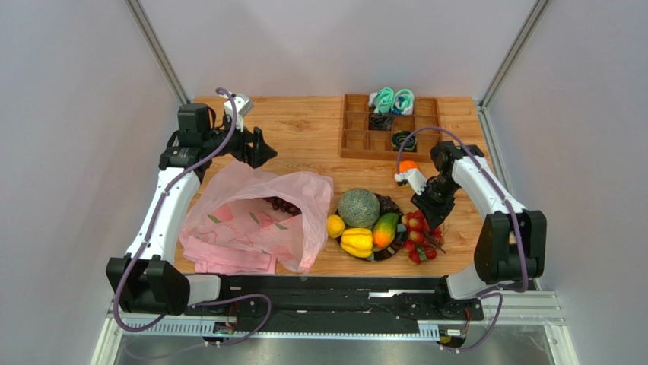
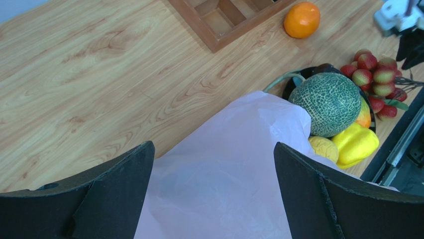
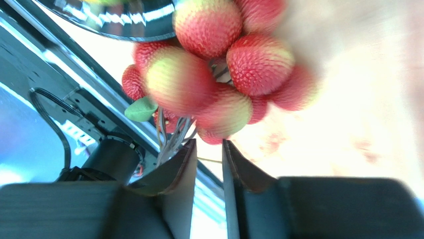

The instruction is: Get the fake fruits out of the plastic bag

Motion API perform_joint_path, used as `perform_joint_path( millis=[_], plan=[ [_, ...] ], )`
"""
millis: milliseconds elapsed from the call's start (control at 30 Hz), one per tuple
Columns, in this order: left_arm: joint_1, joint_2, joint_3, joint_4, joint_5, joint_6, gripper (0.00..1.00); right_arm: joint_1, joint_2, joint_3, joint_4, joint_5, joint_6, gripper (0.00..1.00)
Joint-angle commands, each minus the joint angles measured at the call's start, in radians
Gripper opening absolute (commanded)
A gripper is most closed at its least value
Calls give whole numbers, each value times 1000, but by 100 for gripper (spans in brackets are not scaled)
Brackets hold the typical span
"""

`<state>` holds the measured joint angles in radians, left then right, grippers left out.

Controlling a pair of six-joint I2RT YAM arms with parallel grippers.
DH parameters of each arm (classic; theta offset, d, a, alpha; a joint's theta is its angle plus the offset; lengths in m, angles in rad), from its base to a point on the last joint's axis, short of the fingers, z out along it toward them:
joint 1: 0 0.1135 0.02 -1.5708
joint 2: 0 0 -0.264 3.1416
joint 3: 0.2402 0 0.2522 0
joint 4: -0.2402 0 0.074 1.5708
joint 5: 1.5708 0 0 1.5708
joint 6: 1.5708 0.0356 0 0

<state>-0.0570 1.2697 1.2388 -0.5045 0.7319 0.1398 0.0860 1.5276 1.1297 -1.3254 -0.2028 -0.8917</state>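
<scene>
Right gripper [image 1: 436, 221] [image 3: 208, 142] sits low over the cluster of small red, pebbly plastic berries [image 1: 418, 232] [image 3: 209, 74] [image 2: 375, 74]. Its dark fingers [image 3: 174, 169] are drawn close, with only a slim slit between them. The cluster's thin stems run down to the fingertips, but the wrist view is blurred and I cannot tell whether they are pinched. The berries lie on the wooden table [image 1: 304, 129], touching the right rim of a glossy dark plate [image 1: 380, 255] [image 2: 318, 69].

Left gripper [image 1: 262, 148] [image 2: 214, 149] hangs with its jaws spread wide and holds nothing. It is above the far edge of the thin, translucent pink crinkly plastic bag [image 1: 251, 217] [image 2: 224, 174], which lies slumped on the left half of the table. A bunch of dark purple grapes [image 1: 283, 204] shows inside the bag's mouth.

On the plate, just right of the bag, sit:
- a netted grey-green melon [image 1: 358, 207] [image 2: 331, 103]
- a yellow lemon [image 1: 335, 226] [image 2: 323, 148]
- a yellow lobed fruit [image 1: 357, 242] [image 2: 356, 143]
- a green-and-orange fruit [image 1: 385, 229]

The bag's edge touches the lemon. A round orange [image 1: 408, 166] [image 2: 301, 20] rests alone on the table, just beside the near corner of a compartmented wooden tray [image 1: 357, 137] [image 2: 219, 25]. The tray's far cells hold teal items [image 1: 392, 99]. A folded pink cloth [image 1: 228, 260] lies under the bag's near edge.
</scene>
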Motion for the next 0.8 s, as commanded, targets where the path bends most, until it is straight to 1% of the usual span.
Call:
perform_joint_path(
  millis=[0, 100, 167, 200, 233, 267, 333, 400, 433, 500, 600, 733, 767],
  plan=[
    [-1, -16, 2, 18, 18, -2, 99, 0, -87, 129, -104, -104, -39, 25],
    [-1, -12, 7, 24, 20, -2, 99, 1, -99, 199, -129, -142, -35, 22],
    [-1, -12, 8, 24, 20, -5, 99, 1, -92, 238, -143, -152, -30, 22],
    [-1, -12, 7, 23, 20, -6, 99, 1, -81, 251, -167, -147, -12, 24],
    [-1, -13, 7, 24, 20, -6, 99, 4, -60, 260, -190, -123, -4, 33],
    [-1, -13, 7, 23, 20, -8, 99, 6, -44, 260, -213, -103, 10, 63],
    [-1, -13, 5, 24, 21, -6, 99, 4, -17, 246, -297, -31, 19, 74],
    [-1, -15, -5, 30, 23, -8, 99, -3, 0, 165, -343, 9, -4, 100],
    [-1, -15, -12, 38, 23, -6, 99, -5, -9, 125, -342, 52, -30, 100],
    [-1, -15, -24, 46, 26, -11, 99, -5, -41, 26, -330, 74, -59, 100],
    [-1, -20, -32, 52, 29, -17, 99, -3, -28, -66, -296, 100, -59, 100],
    [-1, -27, -32, 47, 26, -13, 99, -2, -21, -131, -216, 121, -30, 100],
    [-1, -29, -33, 47, 24, -11, 99, -2, -17, -139, -207, 123, -26, 97]
  ],
)
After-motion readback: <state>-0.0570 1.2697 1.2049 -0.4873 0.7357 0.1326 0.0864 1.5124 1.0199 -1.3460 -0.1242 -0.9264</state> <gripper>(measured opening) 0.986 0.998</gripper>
